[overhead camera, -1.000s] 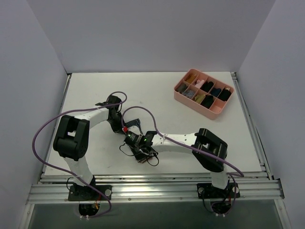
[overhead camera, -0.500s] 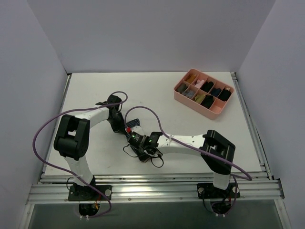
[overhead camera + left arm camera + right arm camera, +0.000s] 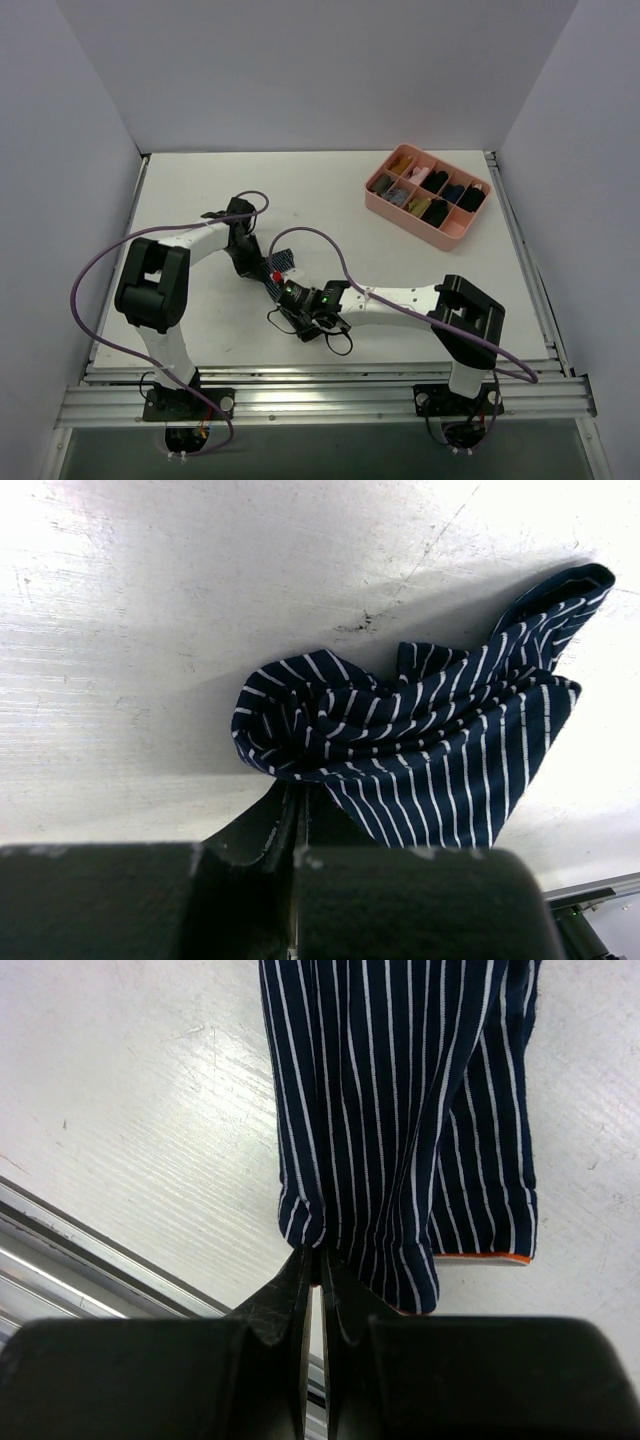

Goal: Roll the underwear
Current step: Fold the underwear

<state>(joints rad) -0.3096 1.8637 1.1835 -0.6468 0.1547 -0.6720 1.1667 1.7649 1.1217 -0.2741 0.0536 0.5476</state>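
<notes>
The underwear (image 3: 283, 262) is dark navy cloth with thin light pinstripes, held between my two grippers near the table's middle-left. In the left wrist view it is a bunched, folded mass (image 3: 420, 742). My left gripper (image 3: 298, 790) is shut on its lower edge. In the right wrist view the cloth hangs flat (image 3: 400, 1110), with an orange-red waistband edge at the lower right. My right gripper (image 3: 318, 1255) is shut on its lower left corner. From above, the left gripper (image 3: 252, 262) and the right gripper (image 3: 285, 292) sit close together.
A pink divided tray (image 3: 384, 204) with small dark and coloured rolled bundles stands at the back right. The table's metal front rail (image 3: 90, 1250) lies just beside my right gripper. Purple cables (image 3: 100, 270) loop over the arms.
My right gripper has drawn back toward the front right with the cloth's corner, and its elbow has swung further right. The left arm has barely moved.
</notes>
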